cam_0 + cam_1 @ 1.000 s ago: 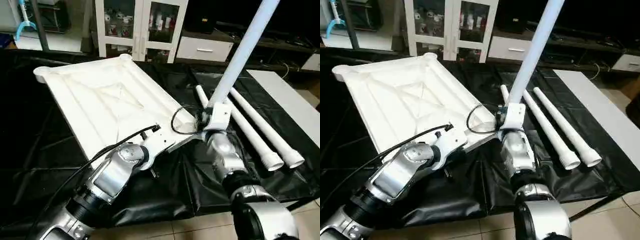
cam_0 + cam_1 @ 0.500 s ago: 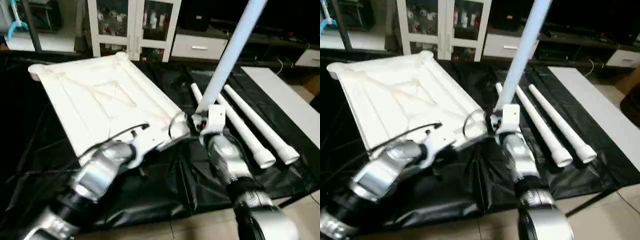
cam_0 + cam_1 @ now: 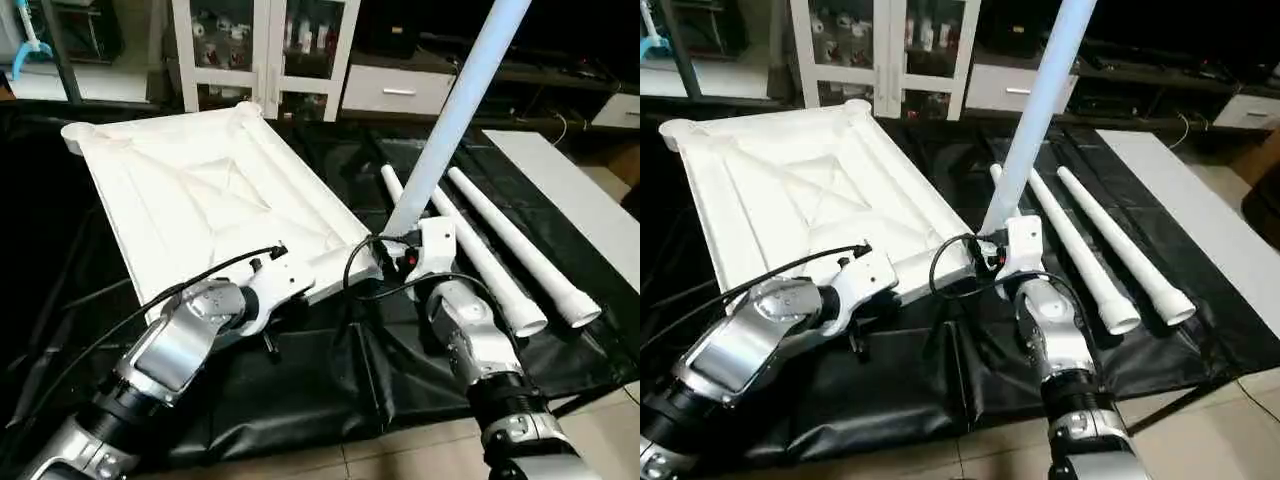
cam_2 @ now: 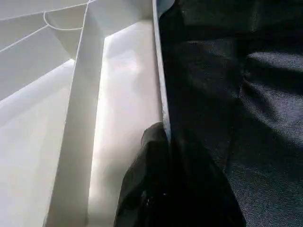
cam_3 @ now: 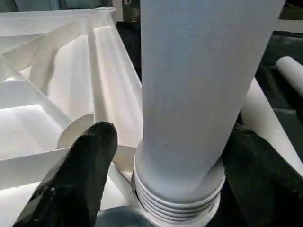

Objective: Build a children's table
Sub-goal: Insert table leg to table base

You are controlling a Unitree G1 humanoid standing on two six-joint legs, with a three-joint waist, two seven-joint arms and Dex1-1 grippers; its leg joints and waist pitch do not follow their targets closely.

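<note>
The white table top (image 3: pixel 200 200) lies ribbed side up on black cloth. One white leg (image 3: pixel 450 120) stands in its near right corner socket (image 5: pixel 142 208) and leans up to the right, with its threads showing at the socket. My right gripper (image 5: pixel 173 135) is open around that leg's base, a black finger (image 5: pixel 90 161) standing off on each side. My left gripper (image 4: pixel 165 137) is shut on the top's thin near rim (image 4: pixel 160 94). Three more legs (image 3: pixel 480 268) (image 3: pixel 520 245) lie side by side on the cloth to the right.
A white board (image 3: pixel 570 190) lies along the right side of the black cloth (image 3: pixel 330 380). A white glass-door cabinet (image 3: pixel 270 50) and drawers stand behind. The cloth's front edge hangs over tiled floor (image 3: pixel 400 460).
The head views have shifted a little. My right gripper's jaws have widened around the leg's base. The leg, the top and my left gripper have moved a little.
</note>
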